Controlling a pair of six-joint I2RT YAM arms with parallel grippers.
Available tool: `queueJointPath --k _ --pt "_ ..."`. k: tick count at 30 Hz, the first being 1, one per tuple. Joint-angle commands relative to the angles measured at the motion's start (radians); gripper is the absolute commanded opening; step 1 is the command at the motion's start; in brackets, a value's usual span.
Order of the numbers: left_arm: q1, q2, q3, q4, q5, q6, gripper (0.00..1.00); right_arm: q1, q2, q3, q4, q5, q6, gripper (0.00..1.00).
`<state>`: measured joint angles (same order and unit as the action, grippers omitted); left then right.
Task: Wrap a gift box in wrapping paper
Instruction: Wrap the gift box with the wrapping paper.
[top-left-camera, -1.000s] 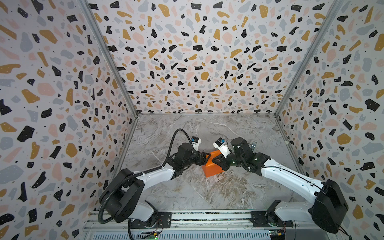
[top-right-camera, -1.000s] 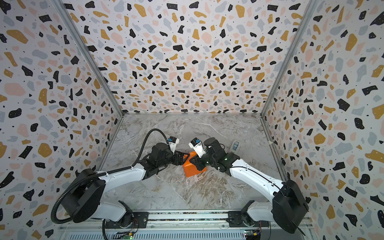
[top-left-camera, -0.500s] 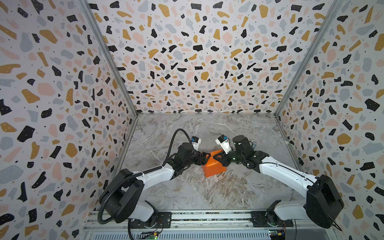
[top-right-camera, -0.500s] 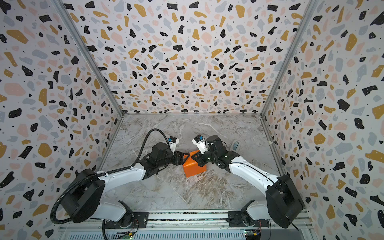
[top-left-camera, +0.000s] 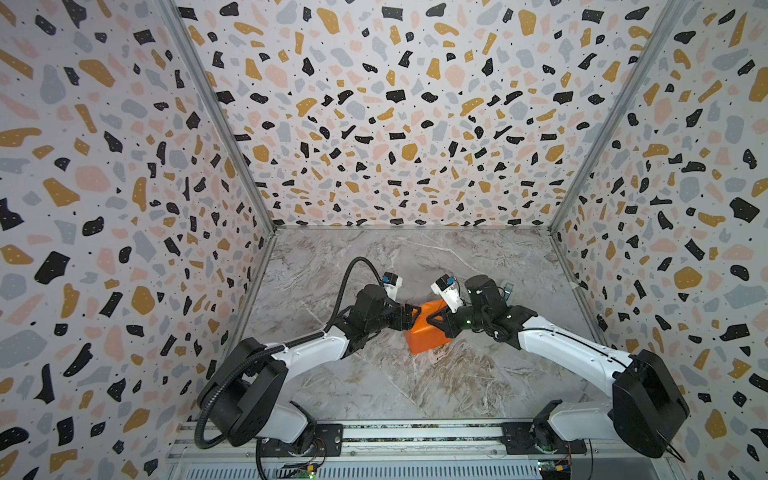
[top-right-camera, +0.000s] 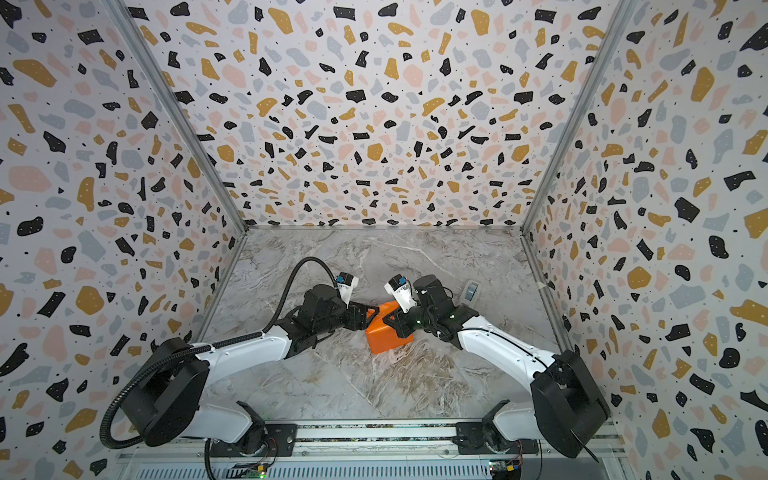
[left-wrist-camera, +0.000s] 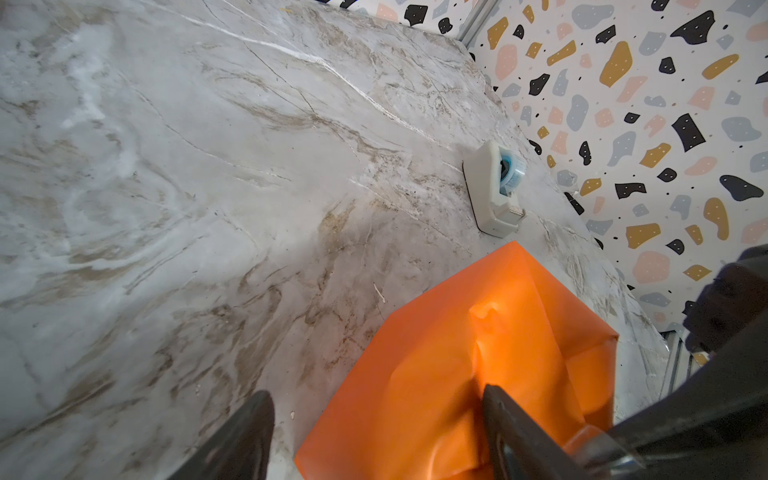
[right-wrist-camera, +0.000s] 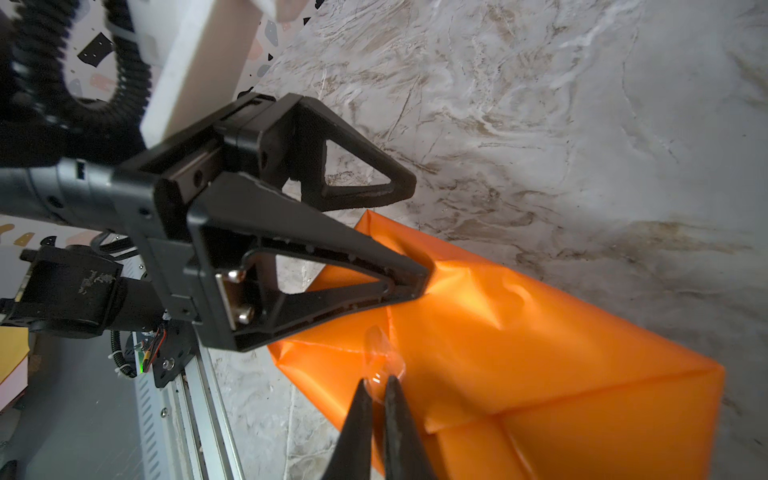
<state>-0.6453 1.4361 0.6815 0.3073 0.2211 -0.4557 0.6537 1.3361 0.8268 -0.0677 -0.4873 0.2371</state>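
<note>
The wrapping paper (top-left-camera: 426, 334) (top-right-camera: 386, 336) shows its orange face, folded into a parcel on the marble table. The gift box is hidden inside it. My left gripper (top-left-camera: 411, 316) (left-wrist-camera: 374, 399) (right-wrist-camera: 417, 232) is open. One of its fingers (right-wrist-camera: 415, 282) rests on a fold of the wrapping paper (left-wrist-camera: 436, 365); the other hangs beside the parcel over the table. My right gripper (top-left-camera: 432, 322) (right-wrist-camera: 376, 382) is shut on a small piece of clear tape (right-wrist-camera: 380, 353), which lies against the wrapping paper (right-wrist-camera: 540, 353) at a seam.
A white tape dispenser (left-wrist-camera: 494, 191) (top-right-camera: 471, 291) stands on the table behind the parcel, near the right wall. Patterned walls close in the left, back and right sides. A metal rail (top-left-camera: 374, 434) runs along the front edge.
The right arm has shifted slightly by the parcel's right side. The left arm and the parcel have stayed put.
</note>
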Motion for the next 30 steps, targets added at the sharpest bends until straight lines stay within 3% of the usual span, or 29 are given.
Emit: queueJointPath --k 1,20,30 --pt "-0.008 0.005 -0.014 -0.131 -0.005 0.032 0.78 0.002 -0.014 -0.003 0.021 -0.002 0.011 0.10" --pt "-0.008 -0.014 -0.001 -0.142 -0.011 0.032 0.79 0.000 0.050 -0.006 0.059 0.090 0.042 0.16" --pt "-0.008 -0.095 0.048 -0.171 -0.154 0.038 0.85 0.001 0.031 -0.060 0.053 0.099 0.055 0.15"
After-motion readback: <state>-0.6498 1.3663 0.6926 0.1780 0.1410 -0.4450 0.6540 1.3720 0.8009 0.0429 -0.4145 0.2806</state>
